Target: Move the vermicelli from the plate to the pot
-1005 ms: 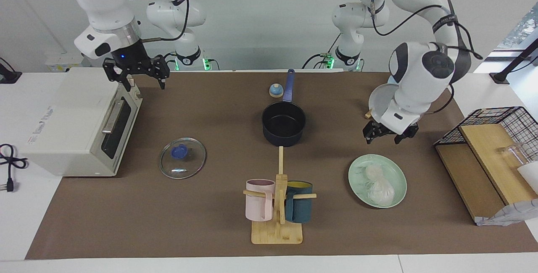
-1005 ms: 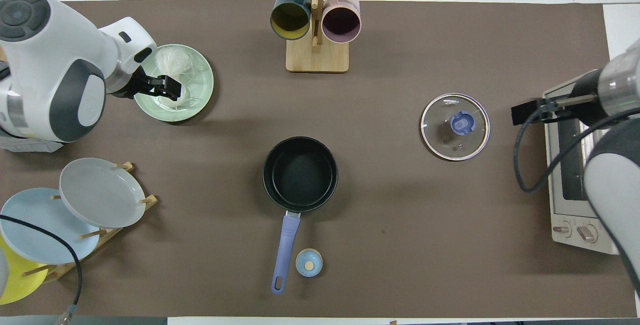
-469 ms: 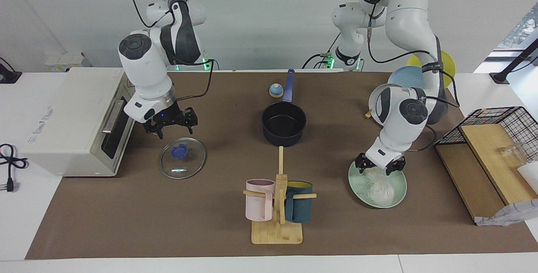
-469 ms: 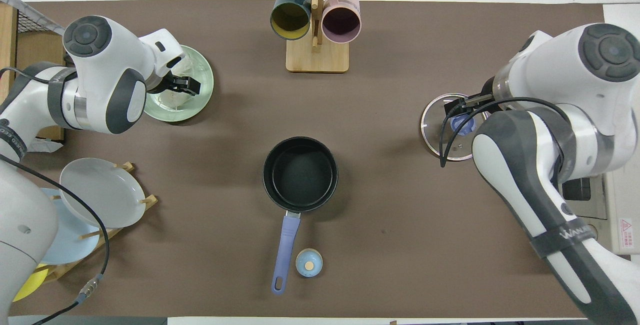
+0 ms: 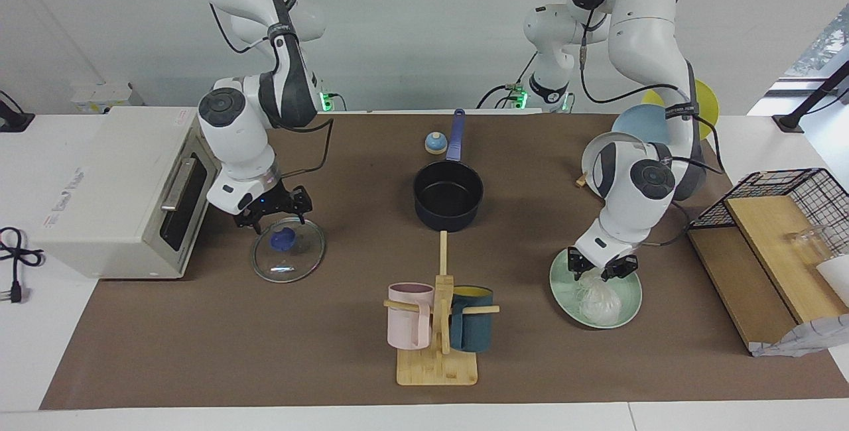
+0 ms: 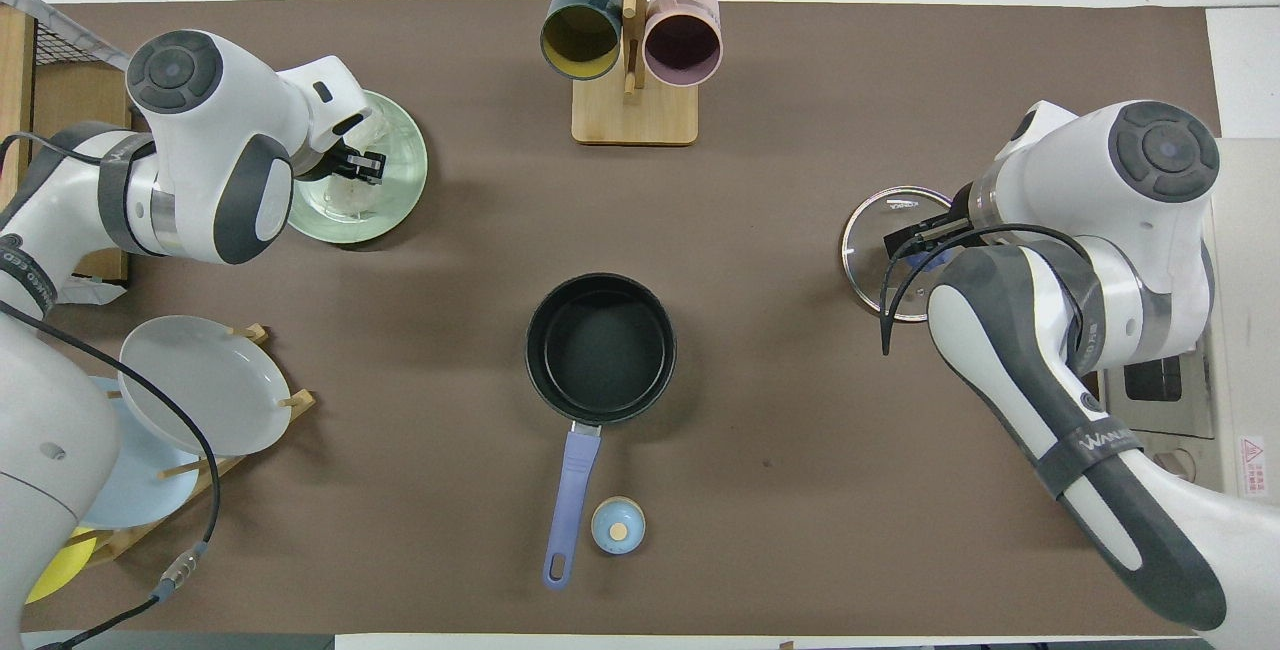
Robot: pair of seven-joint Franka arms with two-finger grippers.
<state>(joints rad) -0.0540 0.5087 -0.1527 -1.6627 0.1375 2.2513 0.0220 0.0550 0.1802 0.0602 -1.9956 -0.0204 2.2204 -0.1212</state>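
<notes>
Brown matting covers the table [image 5: 199,351], white wall at the robots' end, a toaster oven [image 5: 113,192] at the right arm's end. From the facing view, the left gripper [image 5: 602,270] is down in the plate [image 5: 630,295], its fingers around the top of the vermicelli [image 5: 599,302]; whether they have closed on it I cannot tell. The pot [image 5: 448,195], nothing inside, stands toward the middle, well apart from that gripper. The right gripper [image 5: 273,211], fingers spread, hangs just over a glass lid [image 5: 288,258].

From overhead, the left gripper [image 6: 362,165] covers part of the vermicelli [image 6: 340,195] on the plate [image 6: 405,180]. The pot [image 6: 601,348] sits between both grippers, nearer the robots. The right gripper [image 6: 915,235] is over the lid [image 6: 870,230]. Two mugs hang on a wooden stand [image 6: 634,110].
</notes>
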